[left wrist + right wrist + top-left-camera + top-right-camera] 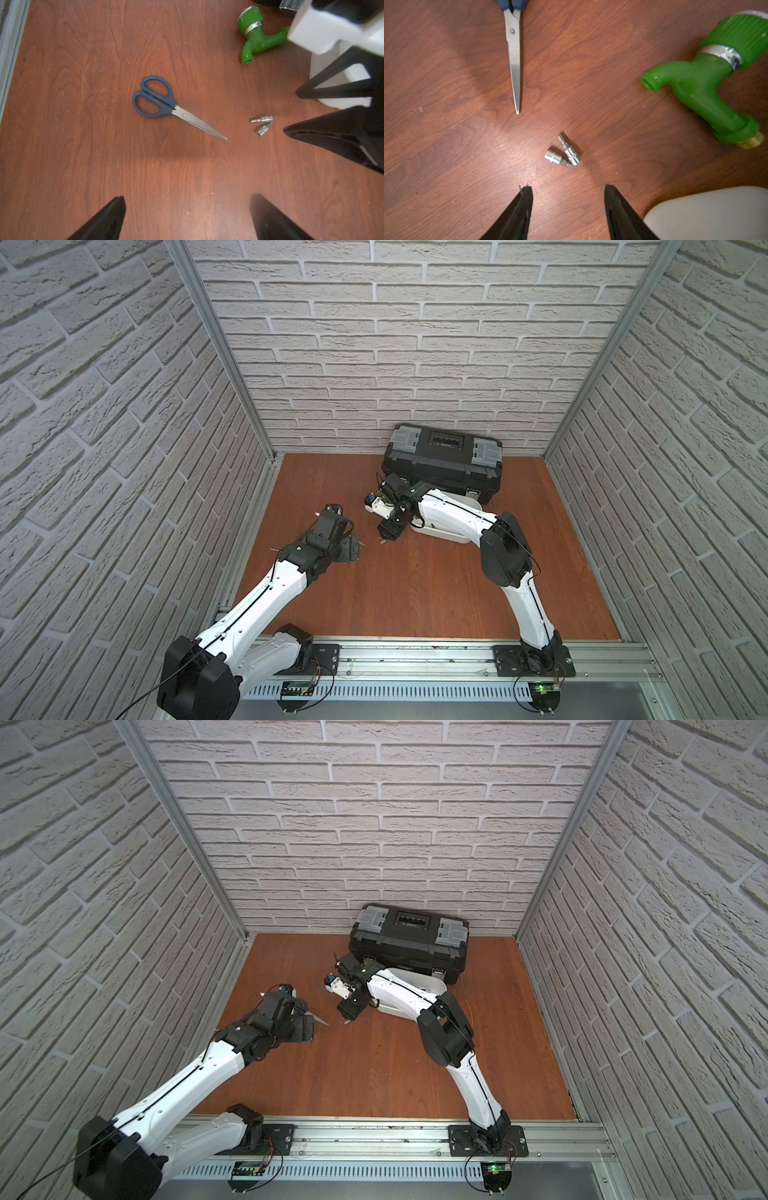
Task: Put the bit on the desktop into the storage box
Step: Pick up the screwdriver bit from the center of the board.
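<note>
Two small silver bits (572, 150) (557, 159) lie side by side, touching, on the reddish-brown desktop (415, 593); the left wrist view shows them too (261, 119). My right gripper (568, 188) hovers just short of them, open, its jaws part-way apart with nothing between them. The white storage box (440, 533) stands right behind that arm, mostly hidden by it; one corner (706, 214) shows beside the right finger. My left gripper (187, 197) is wide open and empty over bare wood, to the left of the bits.
Blue-handled scissors (158, 99) lie between the two grippers, with the blade tip pointing at the bits. A green plastic tap (702, 83) lies beyond the bits. The black toolbox (444, 460) stands against the back wall behind the storage box.
</note>
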Motion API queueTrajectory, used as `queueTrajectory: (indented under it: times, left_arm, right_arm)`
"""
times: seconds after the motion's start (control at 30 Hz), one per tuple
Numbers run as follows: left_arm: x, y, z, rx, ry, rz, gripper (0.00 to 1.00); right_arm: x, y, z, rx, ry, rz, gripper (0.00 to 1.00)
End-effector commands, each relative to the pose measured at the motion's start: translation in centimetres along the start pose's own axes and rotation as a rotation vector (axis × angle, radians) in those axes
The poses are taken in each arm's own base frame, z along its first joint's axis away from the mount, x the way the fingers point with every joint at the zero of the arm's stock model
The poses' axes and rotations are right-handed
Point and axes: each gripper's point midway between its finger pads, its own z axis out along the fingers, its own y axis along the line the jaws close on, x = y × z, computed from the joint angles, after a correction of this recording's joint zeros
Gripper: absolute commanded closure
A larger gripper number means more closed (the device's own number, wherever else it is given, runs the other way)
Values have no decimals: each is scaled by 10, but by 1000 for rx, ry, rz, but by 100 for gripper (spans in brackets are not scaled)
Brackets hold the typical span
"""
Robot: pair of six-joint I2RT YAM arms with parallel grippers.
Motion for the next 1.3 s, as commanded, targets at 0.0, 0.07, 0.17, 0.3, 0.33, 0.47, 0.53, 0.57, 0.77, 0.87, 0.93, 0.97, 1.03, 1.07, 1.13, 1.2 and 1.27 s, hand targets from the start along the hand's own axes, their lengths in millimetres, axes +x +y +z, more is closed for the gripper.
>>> queueTrajectory:
  times: [0.0, 0.07, 0.17, 0.3, 0.33, 0.47, 0.53, 0.57, 0.77, 0.87, 0.93, 0.97, 1.03, 1.07, 1.13, 1.2, 1.27]
  left_arm:
    - [2, 5, 3, -24, 5, -12, 2]
    - [3, 6, 4, -30, 9, -12, 2]
    - [4, 6, 5, -32, 14, -11, 2]
    - [5, 7, 6, -35, 18, -11, 2]
    - [5, 7, 6, -36, 18, -10, 2]
    - [6, 7, 7, -39, 21, -10, 2]
    - [6, 7, 7, -41, 22, -8, 2]
    - [6, 8, 7, -43, 22, -10, 2]
    - [7, 9, 7, -46, 25, -10, 2]
    - [7, 10, 7, -49, 26, -9, 2]
    - [7, 10, 6, -50, 26, -8, 2]
    - [7, 10, 6, -52, 26, -6, 2]
    - [7, 10, 6, -52, 25, -8, 2]
    - [7, 10, 6, -51, 24, -8, 2]
    - [7, 10, 7, -52, 27, -8, 2]
    - [6, 10, 6, -51, 25, -9, 2]
    - [6, 10, 6, -52, 24, -9, 2]
  right_arm:
    - [-16, 0, 1, 16, -41, 4, 42]
    - [-14, -1, 7, 16, -31, 10, 43]
    - [-13, -1, 14, 16, -18, 17, 44]
    - [-13, -1, 23, 19, -13, 23, 46]
    - [-14, -1, 25, 19, -13, 27, 47]
    - [-16, 1, 31, 12, -9, 31, 48]
    - [-16, 2, 35, 8, -3, 30, 48]
    - [-16, 2, 36, 9, -1, 28, 48]
    - [-17, 1, 43, 17, 3, 39, 48]
    - [-17, 3, 46, 11, 10, 37, 48]
    - [-15, 4, 48, 7, 16, 36, 48]
    - [-15, 4, 48, 8, 18, 36, 48]
    - [-13, 5, 51, 7, 25, 31, 48]
    - [-14, 4, 51, 11, 25, 30, 48]
    - [-12, 3, 53, 17, 33, 31, 48]
    - [-10, 2, 55, 23, 37, 34, 49]
    - [-10, 1, 57, 29, 41, 36, 49]
